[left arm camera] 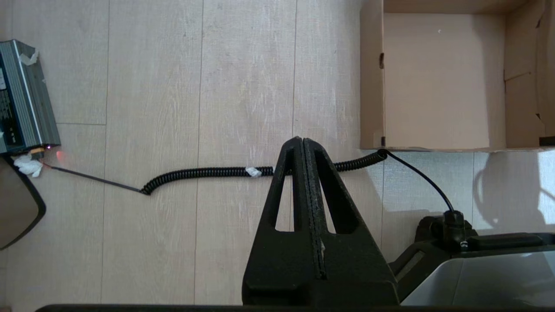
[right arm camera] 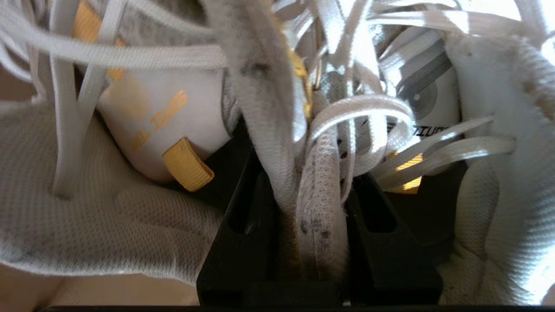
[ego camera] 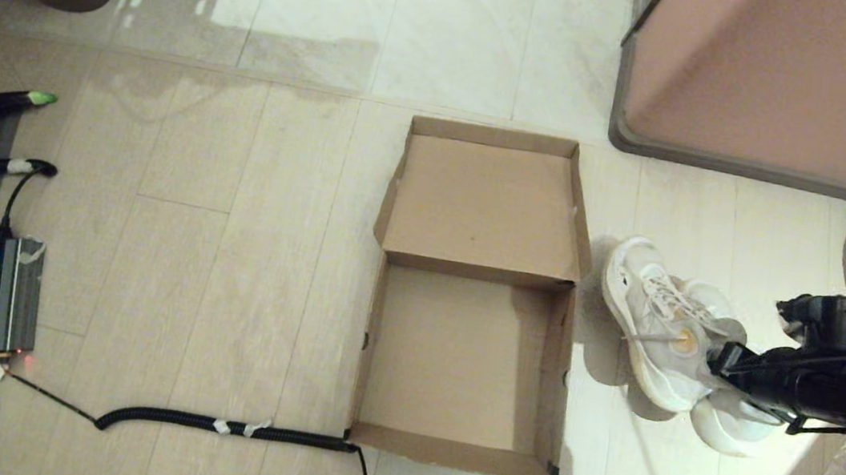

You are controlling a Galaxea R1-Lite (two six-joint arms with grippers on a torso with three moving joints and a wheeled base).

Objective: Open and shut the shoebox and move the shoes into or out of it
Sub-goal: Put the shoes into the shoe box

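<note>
1. While the shoes (ego camera: 669,332) hang above the floor just beside the open, empty shoebox (ego camera: 457,355), the right gripper (right arm camera: 312,203) pinches both inner collars together.
2. They look light and soft; fabric could slip.
3. Left gripper (left arm camera: 303,151) hangs parked, fingers pressed together.

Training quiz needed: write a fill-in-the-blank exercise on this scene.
1. The shoebox lies open and ____ inside.
2. The right claw is shut on the ____.
3. The shoes hang above the floor on the box's ____ side.
4. The left claw hovers over a coiled black ____.

Missing: empty; shoes; right; cable
</note>
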